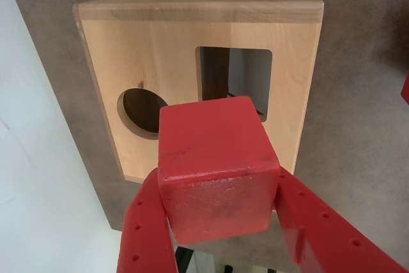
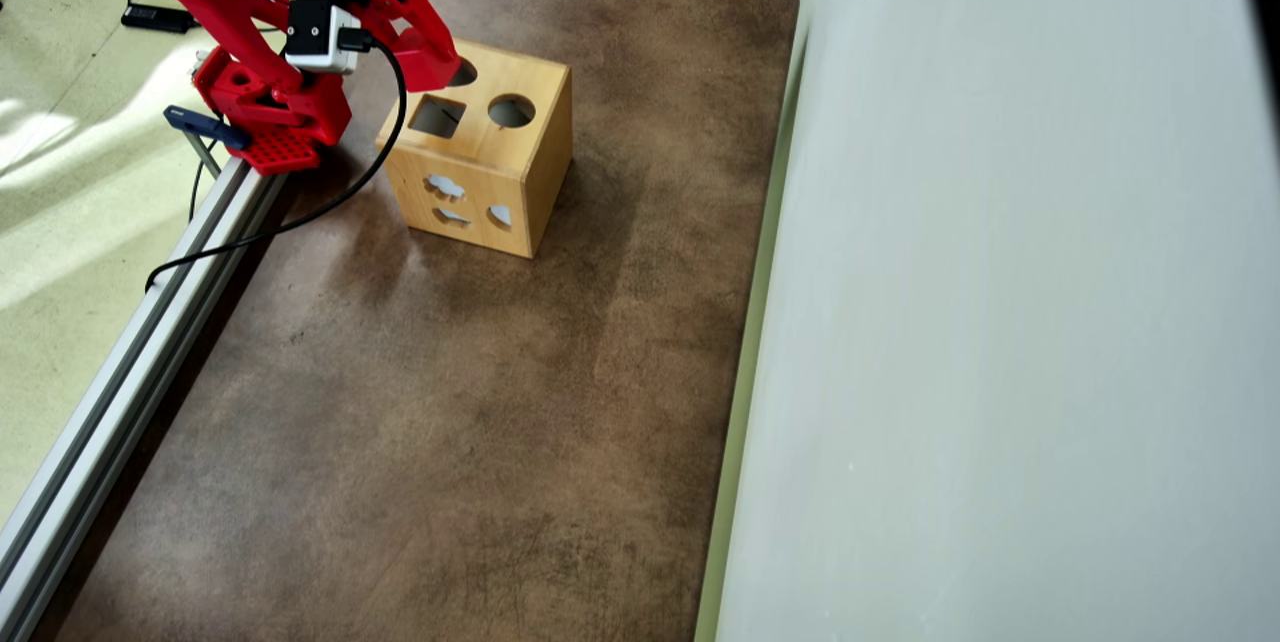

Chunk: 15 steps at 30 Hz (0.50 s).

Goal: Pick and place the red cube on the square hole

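Pickup looks done: we've got the small bright-red matte cube [image 1: 217,167] clamped btwn the red two-finger gripper [image 1: 220,218] jaws, held above the light wooden shape-sorter box [image 1: 160,49], near its dark square cutout [image 1: 233,81] w/ the round hole [image 1: 140,112] beside. Left, we reckon: align, lower, release.

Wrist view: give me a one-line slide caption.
Gripper holds the red cube above the wooden box, just short of the square hole, round hole alongside.
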Each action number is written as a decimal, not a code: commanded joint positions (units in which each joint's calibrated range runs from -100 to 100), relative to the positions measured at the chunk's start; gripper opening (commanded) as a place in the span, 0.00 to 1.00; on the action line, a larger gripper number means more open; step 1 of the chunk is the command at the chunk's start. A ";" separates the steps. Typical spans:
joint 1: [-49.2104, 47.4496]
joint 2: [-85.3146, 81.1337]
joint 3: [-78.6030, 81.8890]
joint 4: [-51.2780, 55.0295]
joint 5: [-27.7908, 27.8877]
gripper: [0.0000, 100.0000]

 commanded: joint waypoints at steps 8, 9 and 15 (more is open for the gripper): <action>0.17 -0.04 0.92 -0.39 -0.05 0.01; 0.32 -0.04 0.92 -0.39 -0.05 0.01; 0.39 0.05 2.89 -0.63 -0.05 0.01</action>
